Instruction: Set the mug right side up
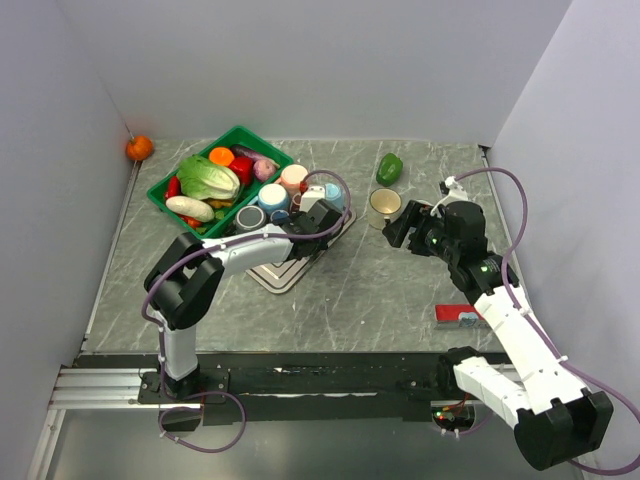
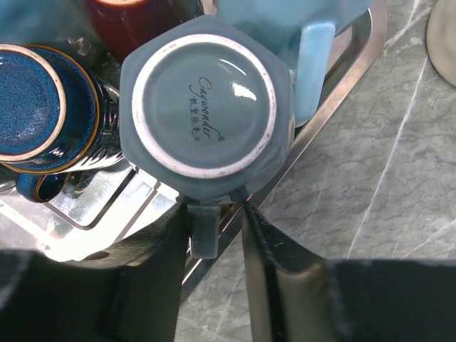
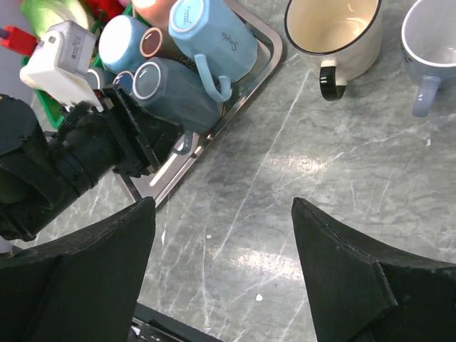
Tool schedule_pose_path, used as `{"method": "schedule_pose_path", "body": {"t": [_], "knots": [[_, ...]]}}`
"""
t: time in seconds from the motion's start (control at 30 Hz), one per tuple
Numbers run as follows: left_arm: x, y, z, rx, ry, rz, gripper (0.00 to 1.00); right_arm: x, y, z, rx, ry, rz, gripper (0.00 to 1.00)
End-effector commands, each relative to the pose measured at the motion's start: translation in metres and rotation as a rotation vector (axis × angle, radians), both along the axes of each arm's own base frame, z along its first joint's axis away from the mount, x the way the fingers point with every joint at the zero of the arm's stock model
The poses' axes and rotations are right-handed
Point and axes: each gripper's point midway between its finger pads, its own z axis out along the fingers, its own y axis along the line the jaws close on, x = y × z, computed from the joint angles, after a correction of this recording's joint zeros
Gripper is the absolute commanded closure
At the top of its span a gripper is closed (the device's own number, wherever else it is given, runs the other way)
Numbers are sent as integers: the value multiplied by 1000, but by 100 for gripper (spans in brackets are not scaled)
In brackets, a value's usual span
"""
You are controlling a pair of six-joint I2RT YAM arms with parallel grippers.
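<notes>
The grey-blue mug [image 2: 206, 107] stands bottom up on the metal tray [image 2: 342, 78], its white-ringed base facing the left wrist camera. Its handle [image 2: 203, 231] sticks out between the fingers of my left gripper [image 2: 214, 214]. The left finger lies against the handle, and a narrow gap shows on the right side. In the right wrist view the same mug [image 3: 174, 92] sits at the tray's near edge with the left gripper [image 3: 167, 142] at it. My right gripper [image 3: 222, 206] hangs open over bare table, with nothing between its fingers.
On the tray are a dark blue mug [image 2: 32, 107], a light blue mug [image 3: 214, 39] and a red-brown one [image 2: 128, 18]. A cream mug [image 3: 333, 32] and a pale blue mug [image 3: 431, 35] stand upright on the table. A green basket [image 1: 220, 180] of vegetables is behind, with a green pepper [image 1: 390, 168] nearby.
</notes>
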Motion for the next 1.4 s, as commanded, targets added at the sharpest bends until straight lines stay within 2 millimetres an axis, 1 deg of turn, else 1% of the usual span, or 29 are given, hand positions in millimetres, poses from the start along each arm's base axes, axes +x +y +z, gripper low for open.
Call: {"method": "schedule_pose_path", "body": {"t": [0.0,0.07,0.1,0.17,0.27,0.37,0.5,0.53,0.6,0.63,0.7,0.73,0.8,0.83,0.9,0.93,0.97,1.0,1.03,1.07,1.1,1.13,1.17,1.2,1.27,1.3,1.37], "knots": [[13,-4,12,-28,-41,33,65,1,-4,-6,-21,-6,-19,17],[14,-2,10,-27,-38,42,73,0,-5,-6,-21,-7,-19,17],[15,-2,11,-28,-40,46,85,-1,-5,-7,-20,-5,-20,17],[15,0,10,-19,-39,56,98,-1,-5,-8,-20,-4,-20,17],[16,0,10,-13,-37,63,99,-1,-5,-7,-21,-1,-18,17],[14,0,18,-42,-46,57,99,-2,-4,-7,-18,2,-15,17],[9,-5,46,-133,-86,32,99,-4,-2,-3,-2,-7,-4,17],[6,-5,62,-165,-107,26,99,-5,-1,-1,2,-11,-1,17],[2,-7,82,-220,-132,9,99,-6,2,2,14,-16,11,17],[-2,-5,104,-264,-162,5,99,-6,3,4,20,-19,16,17],[-9,-4,126,-319,-190,-7,99,-8,5,9,36,-28,27,17],[-15,-2,151,-380,-227,-19,99,-10,9,11,48,-30,43,17],[-23,2,174,-441,-264,-31,99,-11,12,19,73,-50,58,17],[-31,5,197,-506,-303,-48,99,-14,17,22,93,-54,85,16],[-40,7,224,-587,-349,-72,99,-16,24,33,135,-85,116,16],[-51,14,240,-637,-382,-90,99,-19,29,37,159,-94,141,16],[-57,10,263,-721,-431,-129,99,-25,39,45,198,-110,199,16],[-63,12,275,-773,-452,-140,99,-27,45,57,246,-154,232,15],[-74,18,290,-827,-485,-161,99,-30,50,67,278,-187,265,15],[-83,15,308,-900,-520,-209,99,-40,60,69,322,-191,335,13],[-90,16,321,-960,-539,-232,99,-44,65,94,383,-280,371,13],[-100,19,329,-1005,-554,-261,99,-48,69,102,416,-313,405,12],[-110,16,345,-1061,-580,-316,99,-53,73,103,446,-324,433,10],[-117,15,352,-1108,-574,-342,99,-63,79,128,504,-409,491,9],[-129,13,364,-1175,-580,-394,99,-72,83,140,550,-454,535,9],[-140,11,376,-1235,-587,-449,99,-76,88,145,573,-456,560,8],[-148,8,381,-1287,-582,-489,99,-87,97,163,597,-501,621,8]]}}
